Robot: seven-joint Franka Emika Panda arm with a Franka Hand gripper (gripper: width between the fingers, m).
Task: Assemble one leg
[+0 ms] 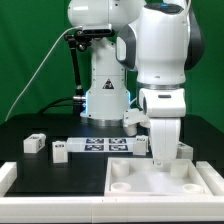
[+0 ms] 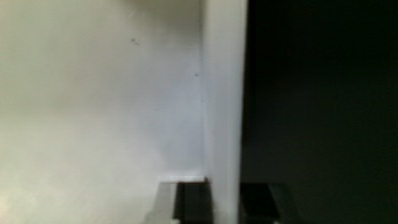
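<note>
In the exterior view my gripper (image 1: pixel 163 153) points straight down at the far edge of the large white panel (image 1: pixel 150 178) with round corner sockets. In the wrist view the two dark fingers (image 2: pixel 191 203) stand close together on either side of the panel's edge (image 2: pixel 224 120), which fills the gap between them. My gripper (image 2: pixel 224 205) looks shut on that edge. Small white legs with tags lie on the black table: one (image 1: pixel 35 143) at the exterior view's left, one (image 1: pixel 60 151) beside it, and one (image 1: pixel 184 150) just right of the gripper. No leg shows in the wrist view.
The marker board (image 1: pixel 106 146) lies across the middle of the table. A low white frame (image 1: pixel 8 176) borders the table's front and left. Another tagged white part (image 1: pixel 132 120) sits at the marker board's right end. The black table (image 2: pixel 329 110) lies beyond the panel's edge.
</note>
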